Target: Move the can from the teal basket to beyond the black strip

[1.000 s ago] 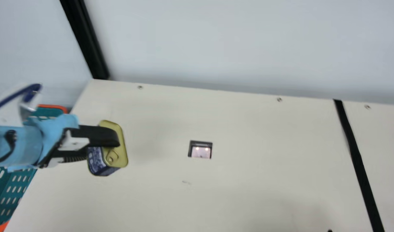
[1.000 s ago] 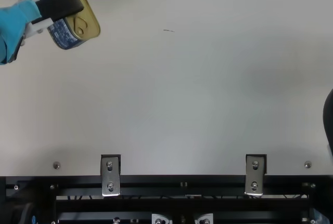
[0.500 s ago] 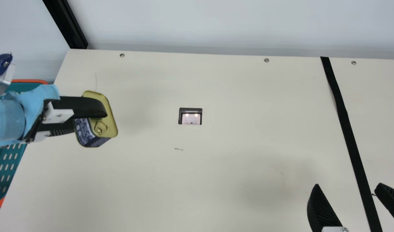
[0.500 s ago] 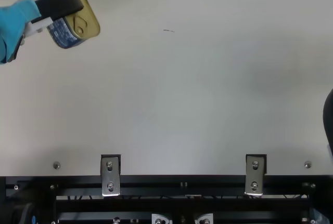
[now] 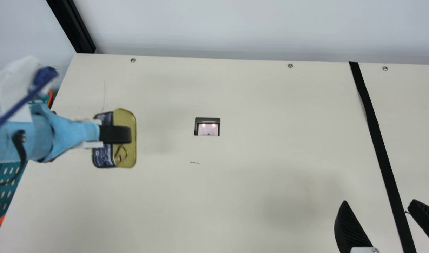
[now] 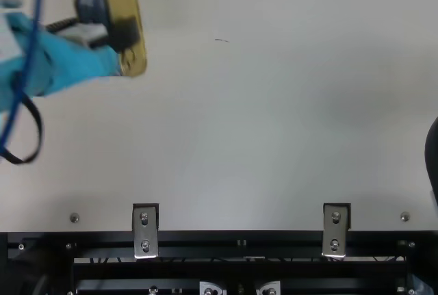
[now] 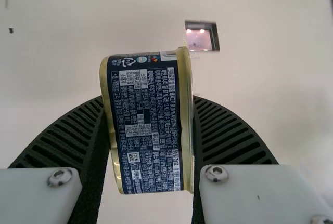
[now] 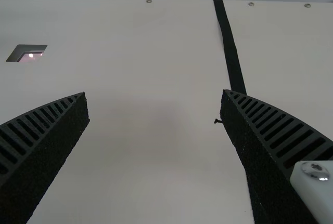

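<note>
Holding the can (image 5: 129,119) clear of the teal basket (image 5: 4,191), the left gripper (image 5: 114,135) grips it in the main view, its ring-pull (image 5: 121,154) lid turned toward the robot's right. Across the cream table (image 5: 253,193), the right gripper (image 5: 379,201) waits with its fingers wide apart and the black strip (image 5: 380,147) passing between them; its placement suggests a handover, with the can's far side left bare for taking.

From above, a blurred can is held at the top view's upper left, well short of its destination, so carrying appears the step in hand.

Up close in the left wrist view, ribbed fingers pinch the can across lid and base, likely because the flat faces give the firmest hold. Its narrow side wall shows a dark blue label (image 7: 151,115) packed with small pale print, a square code (image 7: 133,157) and a recycling mark (image 7: 127,62).

Facing the strip in the right wrist view, the other pair of fingers holds nothing, spread seemingly to receive the can.
</note>
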Tool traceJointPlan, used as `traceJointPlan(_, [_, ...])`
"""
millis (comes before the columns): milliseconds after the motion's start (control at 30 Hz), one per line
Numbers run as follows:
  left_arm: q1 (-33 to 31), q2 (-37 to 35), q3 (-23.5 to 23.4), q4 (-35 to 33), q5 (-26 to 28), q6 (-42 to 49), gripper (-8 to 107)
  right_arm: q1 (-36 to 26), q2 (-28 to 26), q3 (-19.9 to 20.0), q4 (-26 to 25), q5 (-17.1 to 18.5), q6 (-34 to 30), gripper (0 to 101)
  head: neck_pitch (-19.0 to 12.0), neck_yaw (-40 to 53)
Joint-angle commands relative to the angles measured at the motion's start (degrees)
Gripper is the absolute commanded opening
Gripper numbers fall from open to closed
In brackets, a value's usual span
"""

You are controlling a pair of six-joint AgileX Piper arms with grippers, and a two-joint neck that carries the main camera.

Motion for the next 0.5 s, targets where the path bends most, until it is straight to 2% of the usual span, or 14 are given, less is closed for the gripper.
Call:
traceJointPlan(0, [-5.77,0.80,-0.79,6.61,0.99,-0.34,10,0.00,0.00,0.00,0.00,0.00,0.00,101,-0.17,-0.10])
traceJointPlan(200, [-14.74,3.96,-4.01,14.66,4.69,-0.79,10,0.00,0.00,0.00,0.00,0.00,0.00,101,-0.17,-0.10])
traceJointPlan(467, [-24.33,8.60,-8.39,21.18,9.06,-0.75,10,0.00,0.00,0.00,0.00,0.00,0.00,101,-0.17,-0.10])
